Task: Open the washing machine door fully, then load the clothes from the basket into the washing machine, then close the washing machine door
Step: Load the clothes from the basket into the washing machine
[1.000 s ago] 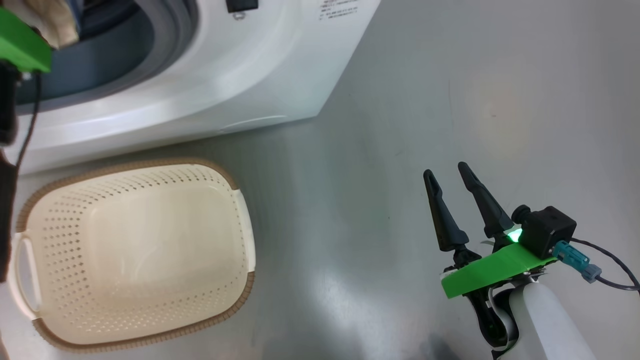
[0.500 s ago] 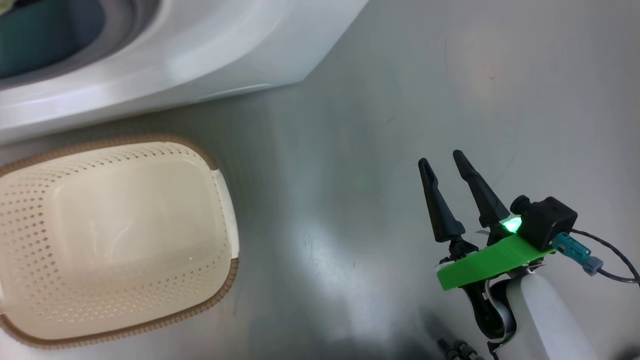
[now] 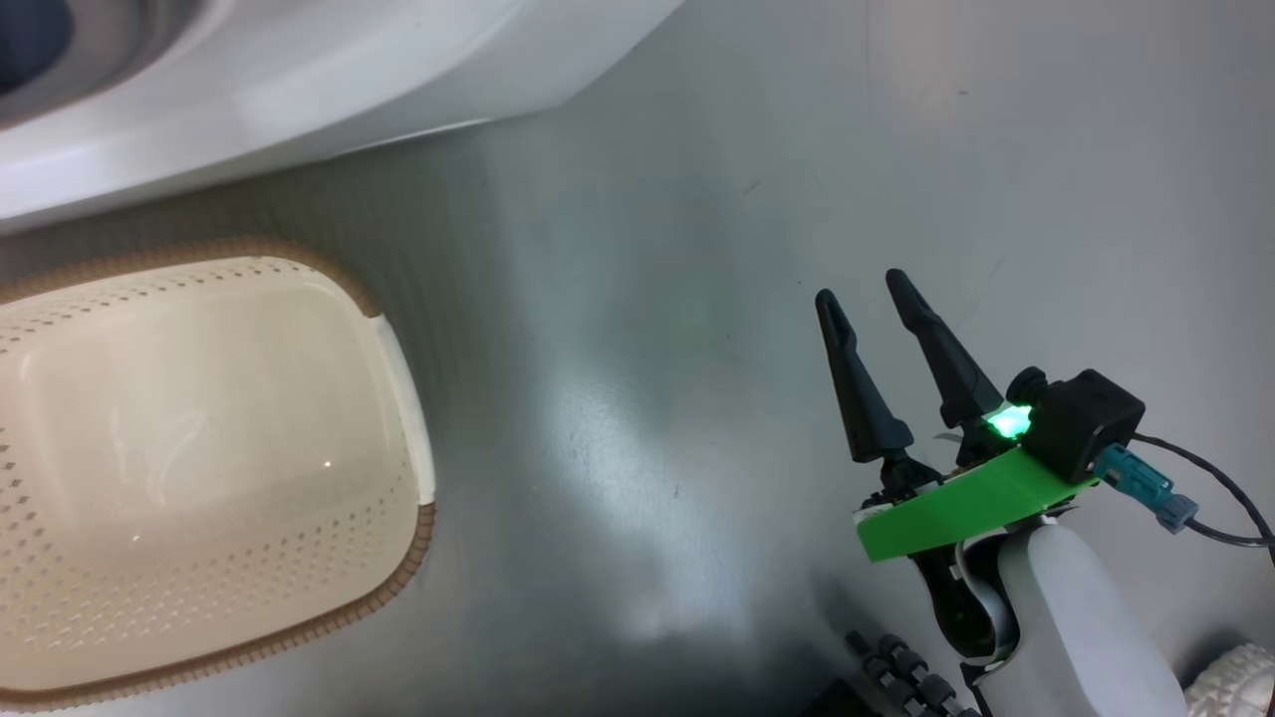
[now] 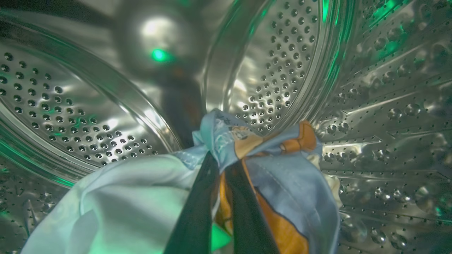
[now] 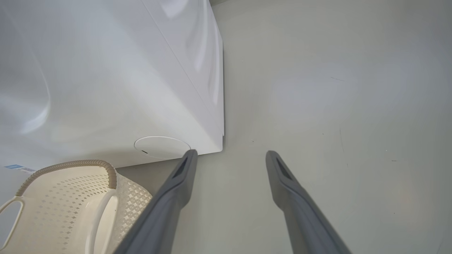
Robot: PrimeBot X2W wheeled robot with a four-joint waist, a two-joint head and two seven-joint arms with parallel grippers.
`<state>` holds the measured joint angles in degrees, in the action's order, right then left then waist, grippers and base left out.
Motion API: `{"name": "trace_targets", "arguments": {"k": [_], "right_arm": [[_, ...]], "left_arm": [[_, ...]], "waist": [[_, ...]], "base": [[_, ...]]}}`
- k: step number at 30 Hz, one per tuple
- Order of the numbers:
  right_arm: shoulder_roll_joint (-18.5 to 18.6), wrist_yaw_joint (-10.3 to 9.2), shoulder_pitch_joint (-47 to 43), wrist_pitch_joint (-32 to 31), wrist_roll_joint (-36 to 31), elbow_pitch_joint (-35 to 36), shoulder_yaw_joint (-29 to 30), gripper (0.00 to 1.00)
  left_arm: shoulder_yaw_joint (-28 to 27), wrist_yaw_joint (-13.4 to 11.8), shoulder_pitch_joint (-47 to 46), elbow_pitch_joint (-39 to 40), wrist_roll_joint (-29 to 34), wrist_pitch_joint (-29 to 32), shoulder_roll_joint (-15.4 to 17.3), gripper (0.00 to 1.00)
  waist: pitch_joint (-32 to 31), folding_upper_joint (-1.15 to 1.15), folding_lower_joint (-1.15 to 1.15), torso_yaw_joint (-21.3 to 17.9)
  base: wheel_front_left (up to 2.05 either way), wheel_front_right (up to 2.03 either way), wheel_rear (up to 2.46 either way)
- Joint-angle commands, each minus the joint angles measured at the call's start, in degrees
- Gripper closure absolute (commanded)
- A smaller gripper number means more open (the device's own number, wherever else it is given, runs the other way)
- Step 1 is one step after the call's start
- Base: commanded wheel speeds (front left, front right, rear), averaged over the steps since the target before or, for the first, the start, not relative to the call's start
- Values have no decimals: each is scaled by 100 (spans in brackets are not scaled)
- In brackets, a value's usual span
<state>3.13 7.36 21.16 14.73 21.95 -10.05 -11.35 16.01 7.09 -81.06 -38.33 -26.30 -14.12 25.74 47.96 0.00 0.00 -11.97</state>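
Observation:
In the left wrist view my left gripper (image 4: 220, 160) is deep inside the washing machine's perforated steel drum (image 4: 279, 70), shut on the clothes (image 4: 282, 169), a light-blue bundle with orange and white pieces that hangs around the fingers. The white washing machine (image 3: 299, 70) fills the head view's upper left, with its front panel (image 5: 106, 88) seen from the right wrist. The cream basket (image 3: 199, 448) with its brown rim stands on the floor below it, holding nothing; the right wrist also sees the basket (image 5: 70, 208). My right gripper (image 3: 862, 289) hovers open over bare floor at the right. The door is out of view.
Glossy grey floor (image 3: 697, 249) spreads between the basket and my right arm. A round service flap (image 5: 161, 147) sits low on the machine's front. A black ribbed cable (image 3: 901, 672) and part of a pale wheel (image 3: 1240, 682) lie at the bottom right.
The head camera has swung, sliding the machine and basket left and up out of frame; my left arm's green mount has left the picture. The right gripper stays open.

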Motion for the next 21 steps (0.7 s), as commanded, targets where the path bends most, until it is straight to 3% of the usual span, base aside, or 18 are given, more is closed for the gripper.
{"name": "trace_targets", "arguments": {"k": [1,14,15,16,17,21], "right_arm": [[-25,13,-145,27,77,132,-155,0],[-25,13,-114,27,132,156,-178,0],[-25,13,-109,27,116,150,-165,0],[-25,13,-103,27,104,142,-156,0],[-25,13,-92,27,95,141,-153,0],[-25,13,-72,27,45,132,-135,0]], "left_arm": [[-75,24,-122,49,34,-39,319,100],[377,38,-406,-582,-388,197,565,100],[408,38,-409,-642,-462,277,552,93],[445,38,-415,-679,-508,317,548,13],[458,38,-428,-729,-529,328,557,0],[530,39,-431,-926,-591,392,533,0]], "waist": [[56,0,0,-58],[168,0,0,-163],[153,0,0,-152],[139,0,0,-139],[124,0,0,-125],[46,0,0,-71]], "base": [[0,0,0],[0,0,0],[0,0,0],[0,0,0],[0,0,0],[0,0,0]]}}
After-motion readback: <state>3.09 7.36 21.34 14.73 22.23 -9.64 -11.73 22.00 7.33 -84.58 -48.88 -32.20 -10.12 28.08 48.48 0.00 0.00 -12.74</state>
